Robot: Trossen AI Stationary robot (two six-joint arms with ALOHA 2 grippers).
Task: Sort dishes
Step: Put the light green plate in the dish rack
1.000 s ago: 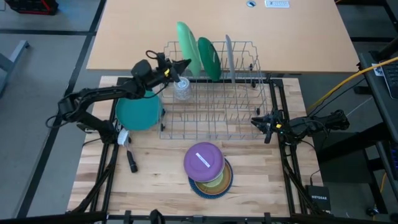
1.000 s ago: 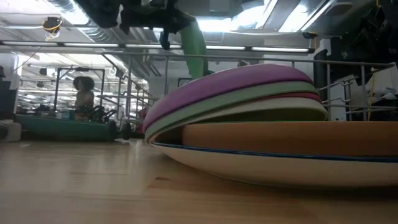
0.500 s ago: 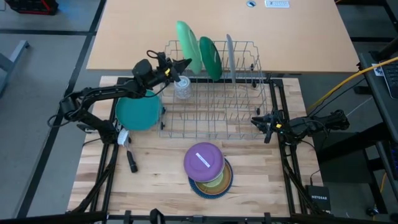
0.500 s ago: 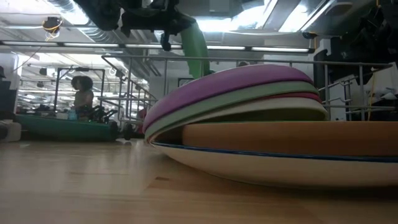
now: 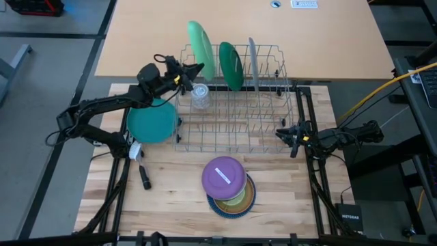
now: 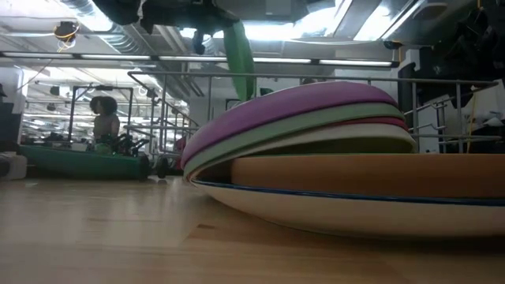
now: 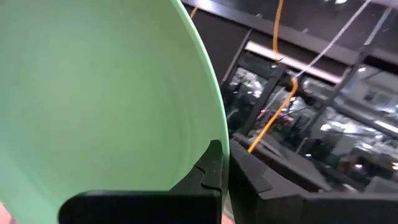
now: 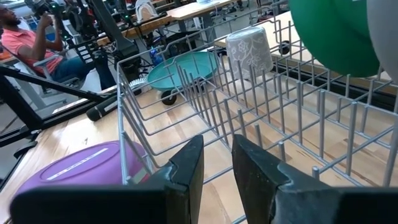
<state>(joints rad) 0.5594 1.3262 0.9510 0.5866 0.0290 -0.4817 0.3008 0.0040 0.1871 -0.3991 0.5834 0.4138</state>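
Above the dish rack's (image 5: 232,102) far left corner, the left tool (image 5: 183,74) grips a pale green plate (image 5: 202,49) by its rim; next, slot it upright between wires. Right tool (image 5: 285,135) waits narrow beside the rack.

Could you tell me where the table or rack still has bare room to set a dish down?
Bare wood lies between the teal plate and the purple-topped stack. The rack's front rows are open; its back row is crowded by the glass, standing plates and left gripper.

A robotics lab is indicated: exposed ceiling ducts (image 6: 95,20), metal frames, orange cabling (image 7: 273,112), and a seated person (image 8: 37,46) are seen.
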